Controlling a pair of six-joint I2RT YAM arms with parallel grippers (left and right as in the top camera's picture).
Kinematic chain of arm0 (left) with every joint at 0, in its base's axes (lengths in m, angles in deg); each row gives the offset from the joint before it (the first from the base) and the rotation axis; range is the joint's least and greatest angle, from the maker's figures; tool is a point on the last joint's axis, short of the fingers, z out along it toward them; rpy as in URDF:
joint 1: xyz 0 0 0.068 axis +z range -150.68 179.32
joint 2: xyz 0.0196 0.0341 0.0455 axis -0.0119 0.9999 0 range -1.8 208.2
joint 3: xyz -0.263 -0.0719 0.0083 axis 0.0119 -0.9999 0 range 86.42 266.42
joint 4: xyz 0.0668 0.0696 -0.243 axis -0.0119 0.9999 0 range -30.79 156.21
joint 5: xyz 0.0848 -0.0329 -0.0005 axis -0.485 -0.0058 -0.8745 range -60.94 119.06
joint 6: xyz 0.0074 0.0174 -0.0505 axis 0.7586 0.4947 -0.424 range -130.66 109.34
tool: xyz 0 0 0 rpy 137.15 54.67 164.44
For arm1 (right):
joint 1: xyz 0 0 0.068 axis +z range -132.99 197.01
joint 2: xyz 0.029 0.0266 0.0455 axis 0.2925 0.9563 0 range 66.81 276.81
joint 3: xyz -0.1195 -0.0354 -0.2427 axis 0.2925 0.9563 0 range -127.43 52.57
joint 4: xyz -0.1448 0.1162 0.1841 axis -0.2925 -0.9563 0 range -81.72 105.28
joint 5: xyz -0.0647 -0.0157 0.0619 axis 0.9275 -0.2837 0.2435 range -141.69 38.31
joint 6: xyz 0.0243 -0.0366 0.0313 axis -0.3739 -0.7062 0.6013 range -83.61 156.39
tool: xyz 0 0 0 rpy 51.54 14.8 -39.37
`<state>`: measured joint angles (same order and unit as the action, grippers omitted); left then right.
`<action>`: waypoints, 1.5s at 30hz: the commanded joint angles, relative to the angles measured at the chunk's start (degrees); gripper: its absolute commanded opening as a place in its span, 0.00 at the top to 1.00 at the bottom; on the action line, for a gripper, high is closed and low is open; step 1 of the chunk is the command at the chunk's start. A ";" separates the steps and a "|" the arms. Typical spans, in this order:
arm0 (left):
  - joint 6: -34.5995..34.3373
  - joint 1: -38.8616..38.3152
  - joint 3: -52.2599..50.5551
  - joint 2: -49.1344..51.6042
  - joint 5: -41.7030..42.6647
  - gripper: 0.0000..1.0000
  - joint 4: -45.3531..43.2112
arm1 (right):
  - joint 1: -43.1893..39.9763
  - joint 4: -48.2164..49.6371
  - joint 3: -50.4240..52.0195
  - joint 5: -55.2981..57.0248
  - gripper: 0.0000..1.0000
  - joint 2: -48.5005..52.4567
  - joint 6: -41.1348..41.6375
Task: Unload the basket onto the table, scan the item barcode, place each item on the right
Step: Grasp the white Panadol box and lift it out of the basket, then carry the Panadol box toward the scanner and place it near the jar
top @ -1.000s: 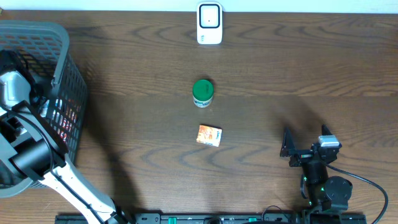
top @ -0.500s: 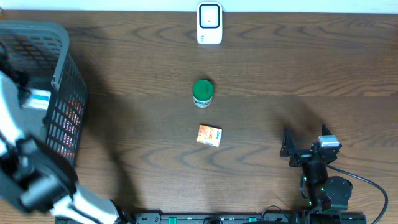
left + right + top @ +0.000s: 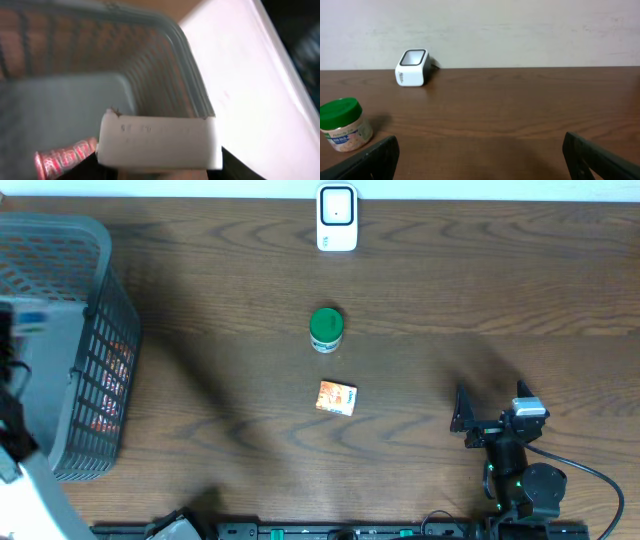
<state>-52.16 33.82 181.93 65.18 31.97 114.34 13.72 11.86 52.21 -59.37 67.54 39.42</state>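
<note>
At the 9 o'clock edge of the table (image 3: 520, 300) stood a grey basket (image 3: 104, 310). The left hand (image 3: 159, 169) was above it, pinching a white box (image 3: 157, 145) by its two ends. The box lay crosswise between the fingers, and faint print showed on its upper face. The overhead view of this hand was blurred. In the wrist view a pink and red packet (image 3: 62, 159) lay in the basket, at 8 o'clock from the box.

Near the middle of the table stood a jar (image 3: 326, 328) with a green lid. A small orange box (image 3: 336, 397) lay flat at 6 o'clock from the jar, a short way apart. A white scanner (image 3: 337, 218) stood at the 12 o'clock edge, in line with both.

The right hand (image 3: 462, 420) rested low at about 4 o'clock, spread wide and holding nothing, well apart from the jar and the orange box.
</note>
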 commanded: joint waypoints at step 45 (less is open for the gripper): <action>-13.92 -57.94 -9.92 47.21 -5.18 0.46 1.11 | 0.39 -0.24 0.07 0.13 0.01 -0.17 0.76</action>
<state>-64.90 -24.45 172.27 112.26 27.38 115.63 13.72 11.84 52.21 -59.37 67.54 39.44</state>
